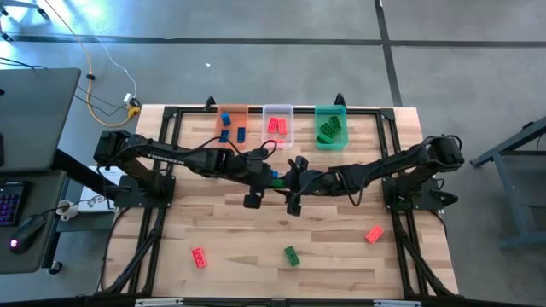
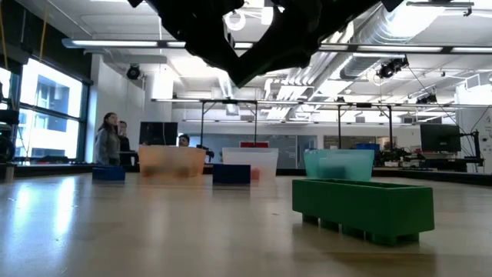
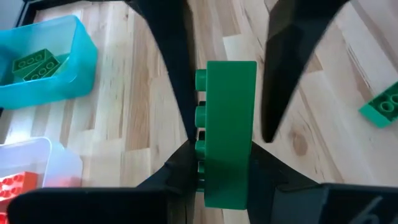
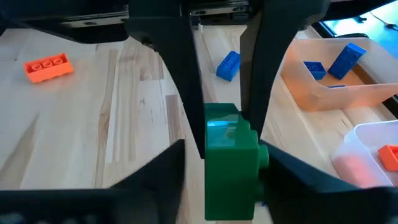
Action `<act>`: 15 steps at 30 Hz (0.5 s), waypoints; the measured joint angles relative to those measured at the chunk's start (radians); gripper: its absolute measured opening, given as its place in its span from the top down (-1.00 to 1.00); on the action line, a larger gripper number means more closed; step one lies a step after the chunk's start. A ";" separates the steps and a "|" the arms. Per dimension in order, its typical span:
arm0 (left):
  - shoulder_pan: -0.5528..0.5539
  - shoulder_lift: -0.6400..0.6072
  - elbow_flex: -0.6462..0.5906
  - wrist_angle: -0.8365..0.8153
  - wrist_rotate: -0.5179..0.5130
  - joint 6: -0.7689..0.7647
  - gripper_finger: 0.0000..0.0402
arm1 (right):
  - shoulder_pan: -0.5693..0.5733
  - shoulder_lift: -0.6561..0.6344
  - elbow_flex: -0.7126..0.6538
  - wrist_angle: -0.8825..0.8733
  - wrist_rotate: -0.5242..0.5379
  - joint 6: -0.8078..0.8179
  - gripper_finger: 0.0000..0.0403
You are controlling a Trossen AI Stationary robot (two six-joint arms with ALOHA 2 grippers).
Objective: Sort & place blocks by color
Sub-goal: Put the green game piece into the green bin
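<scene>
Above mid-bench, the left pincer point(image 3: 227, 134) clamps a green block point(image 3: 229, 130); the right pincer point(image 4: 214, 140) closes around the same block.

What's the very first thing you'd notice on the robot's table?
The two dark robot arms meet over the middle of the wooden table, both hands around one green studded plastic brick. The left hand is shut on it; the right hand has its fingers either side. At the far edge stand an orange bin, a clear bin and a green bin.
</scene>
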 joint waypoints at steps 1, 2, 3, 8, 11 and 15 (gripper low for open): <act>0.000 0.000 0.000 0.002 0.002 0.000 0.65 | 0.000 0.000 0.000 -0.001 0.001 0.001 0.32; 0.000 0.000 0.000 0.002 0.004 0.000 0.64 | 0.000 0.000 0.000 -0.002 0.002 0.001 0.43; 0.000 0.000 0.000 0.002 -0.001 -0.002 0.64 | 0.000 0.000 0.000 -0.002 0.002 0.002 0.55; 0.000 0.000 0.000 0.002 -0.002 -0.001 0.62 | 0.000 0.000 0.000 -0.003 0.009 -0.002 0.66; 0.000 0.000 -0.001 0.006 -0.001 -0.002 0.57 | 0.000 0.000 0.000 -0.003 0.011 0.008 0.66; 0.000 0.000 -0.001 0.009 -0.020 0.000 0.43 | 0.000 0.000 0.000 -0.009 0.011 0.014 0.66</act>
